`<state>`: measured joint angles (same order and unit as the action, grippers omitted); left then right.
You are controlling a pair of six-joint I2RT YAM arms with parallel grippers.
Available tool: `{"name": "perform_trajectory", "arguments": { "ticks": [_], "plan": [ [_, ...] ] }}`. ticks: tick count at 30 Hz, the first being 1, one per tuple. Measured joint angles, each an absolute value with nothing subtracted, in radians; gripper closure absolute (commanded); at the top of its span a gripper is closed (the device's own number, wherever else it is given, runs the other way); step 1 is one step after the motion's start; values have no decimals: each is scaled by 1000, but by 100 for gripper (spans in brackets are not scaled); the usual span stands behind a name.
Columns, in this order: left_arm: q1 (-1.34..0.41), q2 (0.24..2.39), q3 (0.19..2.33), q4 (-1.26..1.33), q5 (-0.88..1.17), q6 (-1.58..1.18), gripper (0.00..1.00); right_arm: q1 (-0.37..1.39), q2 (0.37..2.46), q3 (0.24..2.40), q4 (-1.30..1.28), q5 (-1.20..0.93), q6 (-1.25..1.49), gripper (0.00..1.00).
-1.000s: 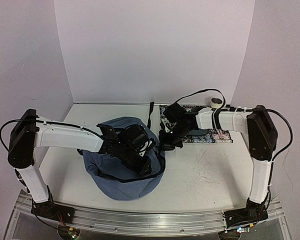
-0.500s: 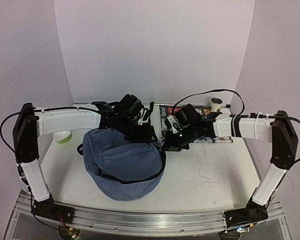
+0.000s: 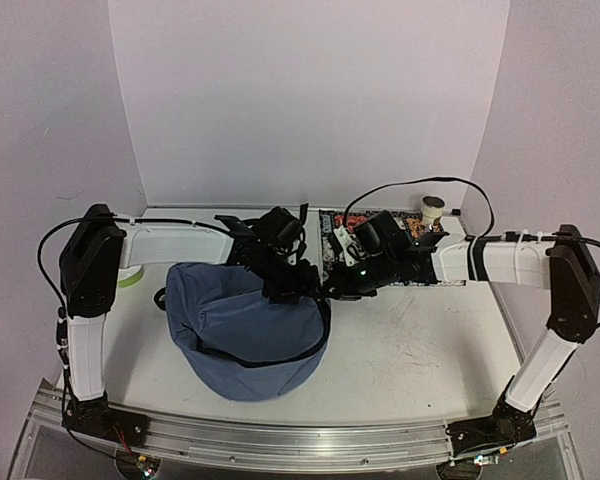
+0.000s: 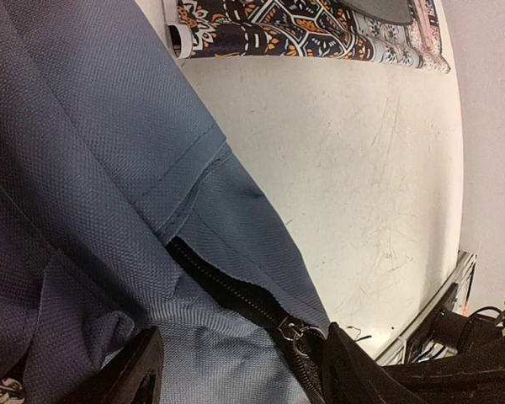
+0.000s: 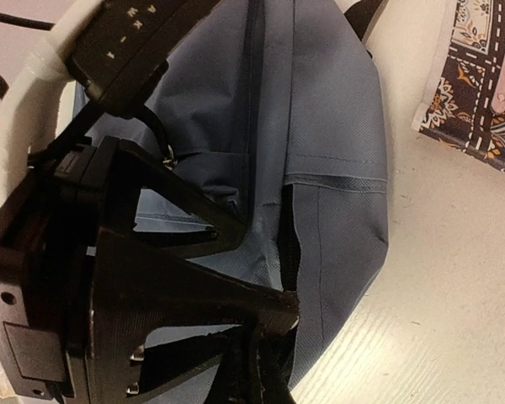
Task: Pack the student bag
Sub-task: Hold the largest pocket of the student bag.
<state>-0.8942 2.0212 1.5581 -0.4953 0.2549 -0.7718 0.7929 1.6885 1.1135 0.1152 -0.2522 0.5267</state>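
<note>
Slate-blue fabric, big soft lump: the student bag (image 3: 230, 330). Where does it sit? (K.)

Left of centre on the white desk (image 3: 420, 340), slumped, with a black strap (image 3: 250, 361) looped across its near side. (R.)

Left gripper (image 3: 292, 285)? (K.)

Right on the bag's far right corner. Wrist view: fingers (image 4: 143, 374) spread wide, nothing clamped. Between them runs the dark zipper (image 4: 227, 286), partly parted, its metal pull (image 4: 293, 332) lying close to one finger. (R.)

Right gripper (image 3: 332, 290)? (K.)

Closed tight, tips pressed together at the bag's right edge, just beside the left gripper. Whether a fold or strap is nipped between the tips, cannot tell; too dark in its own view. (R.)

Anything else around the bag? (K.)

One patterned cloth (image 4: 311, 29), orange and dark print, flat on the desk just beyond the bag to the right, partly under the right arm (image 3: 500, 258). White tape roll (image 3: 432, 207) farther back from the bag on that side. Pale green object (image 3: 130, 276) to the bag's left, mostly hidden behind the left arm (image 3: 170, 240). Desk surface scuffed right of the bag. (R.)
</note>
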Motion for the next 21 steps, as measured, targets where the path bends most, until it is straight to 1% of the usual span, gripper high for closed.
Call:
{"name": "perform_trajectory", "arguments": {
  "ticks": [6,9,13,21],
  "plan": [
    [-890,2038,1571,-499,262,-790,34,798,1676,1083,158,-248,487,100],
    [-887,2063,1587,-502,272,-795,42,799,1676,1076,166,-242,466,100],
    [-883,2089,1605,-507,286,-798,57,809,1676,1070,177,-240,439,100],
    [-866,2125,1636,-523,301,-813,98,839,1675,1042,209,-239,399,100]
  ]
}}
